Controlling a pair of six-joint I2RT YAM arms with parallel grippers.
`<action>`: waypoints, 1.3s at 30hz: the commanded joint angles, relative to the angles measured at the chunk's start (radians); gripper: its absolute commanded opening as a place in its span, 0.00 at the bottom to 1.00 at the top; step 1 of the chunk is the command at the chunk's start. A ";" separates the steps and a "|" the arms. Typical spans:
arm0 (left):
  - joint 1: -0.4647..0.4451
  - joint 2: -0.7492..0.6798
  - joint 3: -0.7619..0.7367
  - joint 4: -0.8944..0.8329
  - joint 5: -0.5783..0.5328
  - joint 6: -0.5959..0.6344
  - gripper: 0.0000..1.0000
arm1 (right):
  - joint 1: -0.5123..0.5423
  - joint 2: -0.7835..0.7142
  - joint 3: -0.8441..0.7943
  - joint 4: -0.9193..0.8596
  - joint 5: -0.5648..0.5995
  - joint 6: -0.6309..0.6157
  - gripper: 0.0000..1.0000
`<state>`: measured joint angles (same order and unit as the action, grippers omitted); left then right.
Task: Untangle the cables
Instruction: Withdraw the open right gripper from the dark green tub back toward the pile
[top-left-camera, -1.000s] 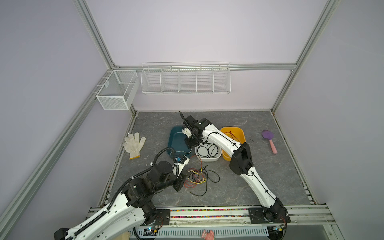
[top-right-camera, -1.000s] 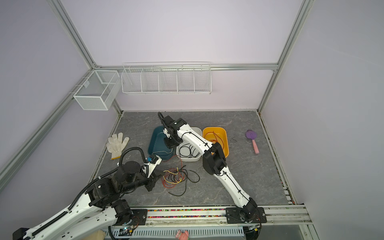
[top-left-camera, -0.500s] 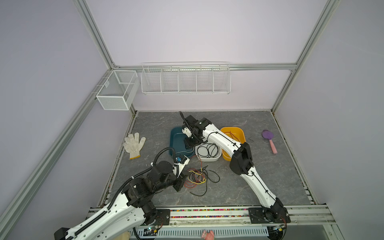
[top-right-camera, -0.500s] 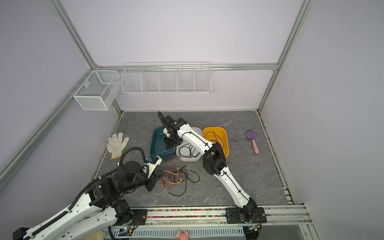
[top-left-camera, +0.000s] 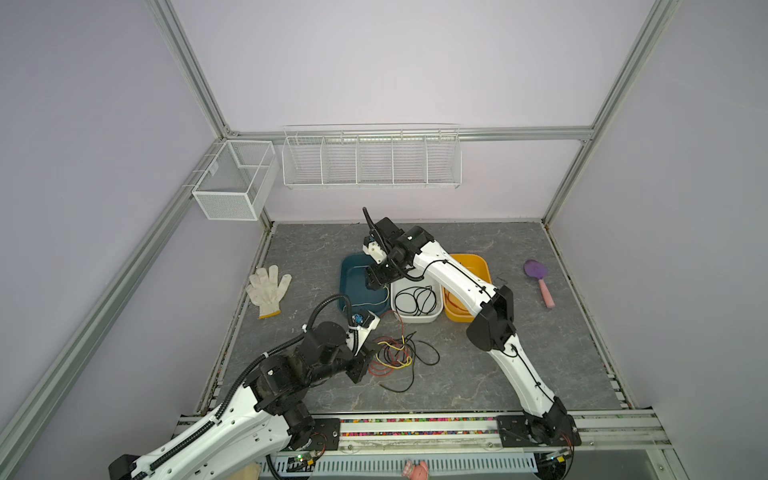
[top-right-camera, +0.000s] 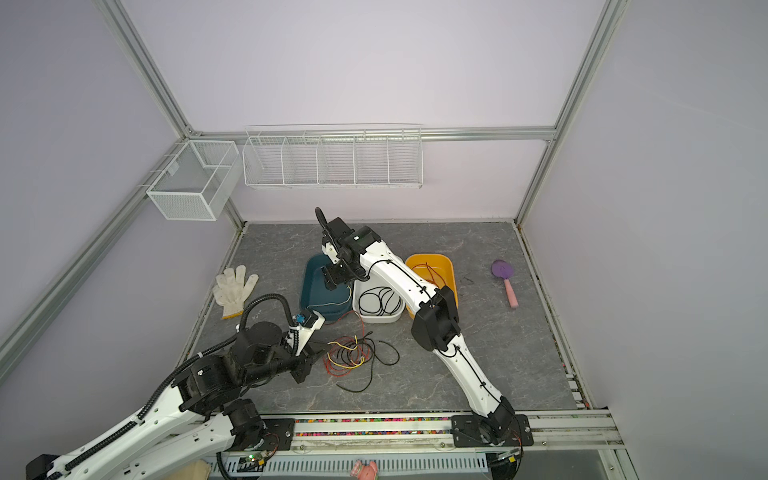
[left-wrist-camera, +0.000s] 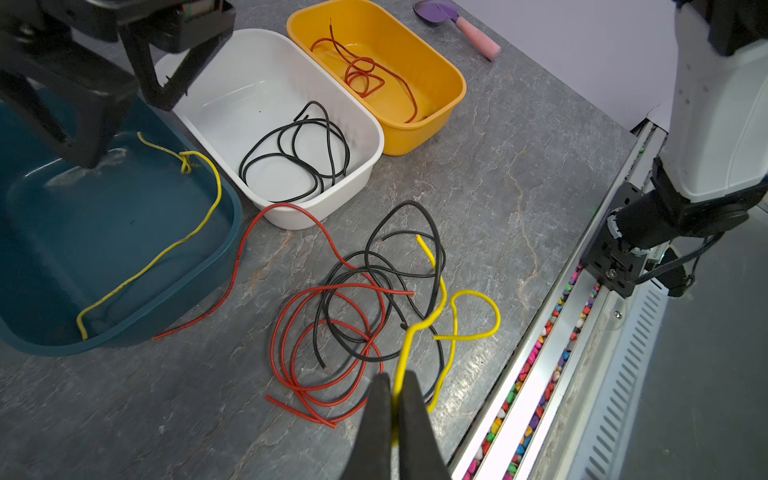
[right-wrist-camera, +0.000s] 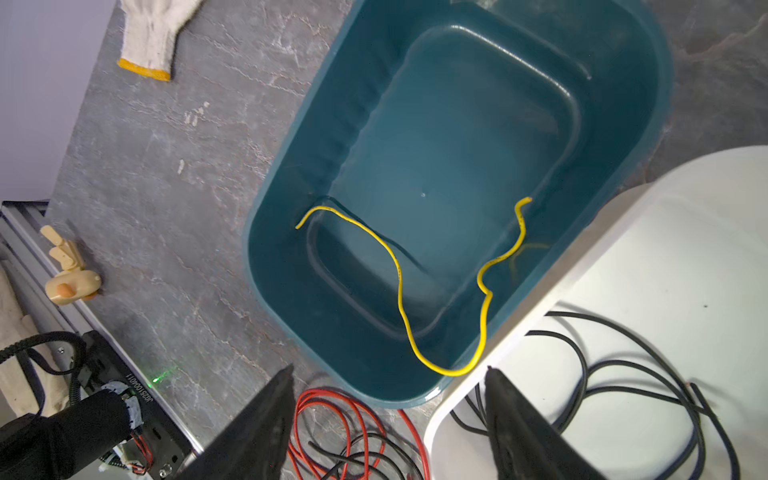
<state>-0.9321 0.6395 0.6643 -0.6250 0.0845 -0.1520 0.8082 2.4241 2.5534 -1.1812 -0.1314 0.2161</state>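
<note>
table (top-left-camera: 457, 390) carrying three bins, apparently one per colour: teal bin (right-wrist-camera: 291, 232) with a loose yellow cable (right-wrist-camera: 399, 282), white bin (left-wrist-camera: 266, 54) with black, orange bin (left-wrist-camera: 440, 83) with red. tangle (left-wrist-camera: 353, 316) of red, black, yellow cables lies just beside them. right gripper (right-wrist-camera: 389, 369) hangs over teal bin, jaws apart, empty. left gripper (left-wrist-camera: 397, 399), jaws together, pinches a yellow strand (left-wrist-camera: 419, 328) of the tangle, likely to draw it free.

You had red, black and yellow cables (left-wrist-camera: 374, 287) on a grey marbled table (left-wrist-camera: 519, 166). You saw a teal tub (left-wrist-camera: 62, 228), a white tub (left-wrist-camera: 249, 75) and an orange tub (left-wrist-camera: 436, 79). Your glove (top-left-camera: 266, 286) was white with a yellow cuff, your scoop (top-left-camera: 536, 270) purple with a pink handle
</note>
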 joint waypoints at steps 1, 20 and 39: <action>0.003 -0.001 -0.009 0.021 0.015 0.011 0.00 | -0.004 -0.084 0.007 -0.010 -0.002 -0.041 0.75; 0.000 0.001 -0.005 0.013 0.014 -0.002 0.00 | -0.006 -1.011 -1.261 0.593 -0.045 0.083 0.85; 0.001 0.024 -0.004 0.014 0.022 -0.007 0.00 | 0.077 -1.225 -1.751 1.028 -0.049 0.868 0.86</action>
<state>-0.9321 0.6632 0.6643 -0.6250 0.0990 -0.1535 0.8680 1.2205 0.8242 -0.2428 -0.2153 0.9249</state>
